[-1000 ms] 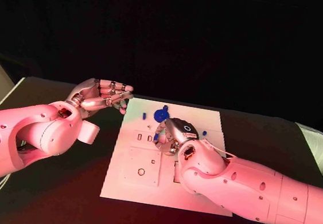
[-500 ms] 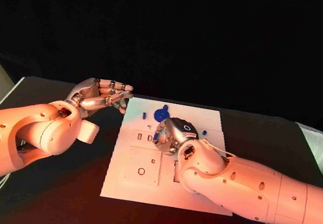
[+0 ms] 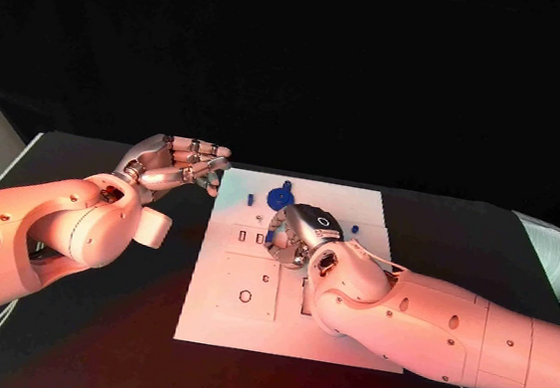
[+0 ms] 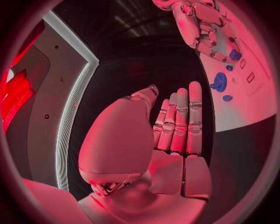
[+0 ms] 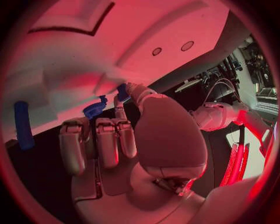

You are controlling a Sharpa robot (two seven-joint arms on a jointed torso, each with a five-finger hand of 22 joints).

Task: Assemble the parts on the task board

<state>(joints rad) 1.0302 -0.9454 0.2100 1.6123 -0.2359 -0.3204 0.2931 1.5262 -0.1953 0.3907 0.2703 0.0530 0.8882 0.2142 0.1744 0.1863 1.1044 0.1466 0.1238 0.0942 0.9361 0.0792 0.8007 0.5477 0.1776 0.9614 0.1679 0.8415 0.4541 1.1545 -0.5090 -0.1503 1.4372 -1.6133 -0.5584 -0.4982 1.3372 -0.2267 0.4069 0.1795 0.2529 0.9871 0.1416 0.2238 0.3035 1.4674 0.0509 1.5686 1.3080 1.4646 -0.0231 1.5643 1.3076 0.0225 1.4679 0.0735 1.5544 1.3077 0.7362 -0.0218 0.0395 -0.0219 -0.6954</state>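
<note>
In the middle of the black bench [image 3: 84, 323] lies the white task board [image 3: 237, 323], and the right hand [image 3: 306, 231] is low over its upper middle part, knuckles up and fingers curled down to the plate. In the right wrist view a small blue part [image 5: 123, 92] is pinched between the tip of the thumb and a fingertip [image 5: 119, 112], close against the board surface; the other fingers are bent in beside it. Just beside this pinched part, a round blue part [image 3: 280, 196] stands on the board near its far edge. A thin blue peg [image 3: 250, 198] stands near the left edge of the board, and another small blue peg [image 3: 355, 230] is to the right of the right hand.

The left hand [image 3: 176, 163] hangs above the bench, off the upper left corner of the board, well apart from the parts. Its palm is turned sideways, the fingers [image 4: 181, 121] are straight and side by side, the thumb is apart from them, and it holds nothing. Rectangular slots and small holes show on the nearer half of the board
</note>
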